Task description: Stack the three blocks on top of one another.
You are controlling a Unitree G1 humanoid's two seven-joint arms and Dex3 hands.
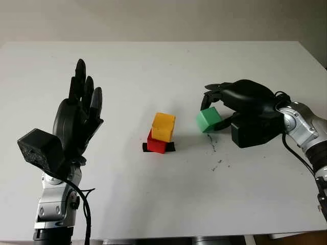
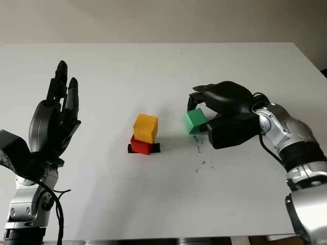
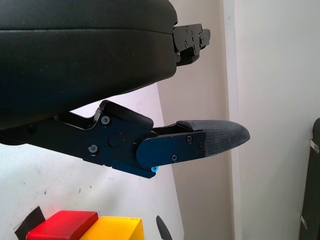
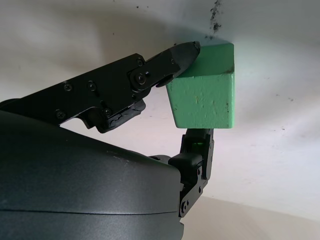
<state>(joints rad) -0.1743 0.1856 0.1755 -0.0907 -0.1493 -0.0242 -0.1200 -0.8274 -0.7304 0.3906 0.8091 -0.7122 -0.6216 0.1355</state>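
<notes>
Green wooden cube pinched by my right hand, right of the yellow-on-red block stack, ready for topping; left hand open, raised left.

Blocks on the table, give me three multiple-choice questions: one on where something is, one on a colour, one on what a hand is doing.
1. Where is the yellow block?
A. on the red block
B. in the left hand
C. beside the green block

2. What colour is the block in the right hand?
A. red
B. yellow
C. green

3. What state is the left hand in?
A. shut on a block
B. open, raised above the table
C. pressing on the stack

Answers: 1 A, the yellow sits atop the red. 2 C, fingers pinch the green one. 3 B, it holds nothing.
</notes>
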